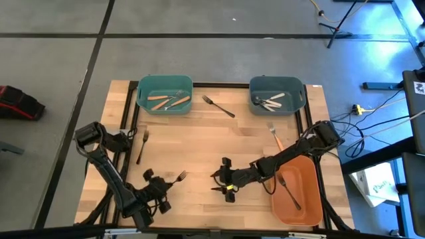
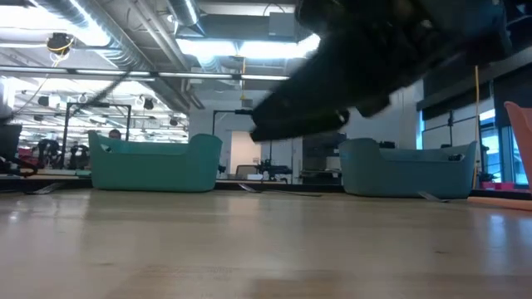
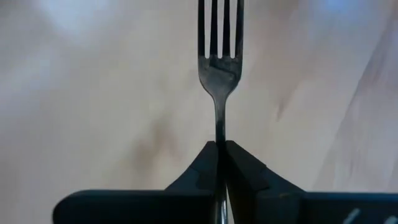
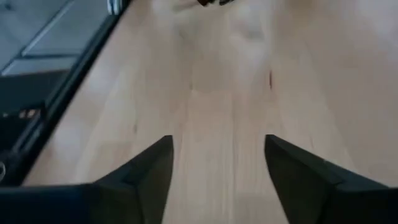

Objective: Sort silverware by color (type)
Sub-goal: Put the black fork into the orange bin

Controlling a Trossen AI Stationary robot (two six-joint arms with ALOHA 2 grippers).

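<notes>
My left gripper (image 1: pixel 166 188) is at the table's near left, shut on an all-dark metal fork (image 3: pixel 219 62) whose tines (image 1: pixel 180 175) stick out past the fingers. My right gripper (image 1: pixel 222 179) hovers open over bare wood near the table's middle, its fingers (image 4: pixel 149 171) wide apart with nothing between them. Loose on the table lie a dark fork (image 1: pixel 218 106) between the two far bins, another dark fork (image 1: pixel 142 146) at the left, and an orange-handled fork (image 1: pixel 274 136) at the right. My left gripper pinches the dark fork's handle (image 3: pixel 219 134), a little behind the neck, between its two shut fingers (image 3: pixel 239 165). The fingers lie along the fork, and the tines point straight away from them. The fork is clear of the table.
A teal bin (image 1: pixel 165 95) at the far left holds orange-handled pieces. A blue-teal bin (image 1: pixel 277 94) at the far right holds cream-handled ones. An orange bin (image 1: pixel 297 189) at the near right holds a dark fork. Black frame rails run along the table's left and right edges.
</notes>
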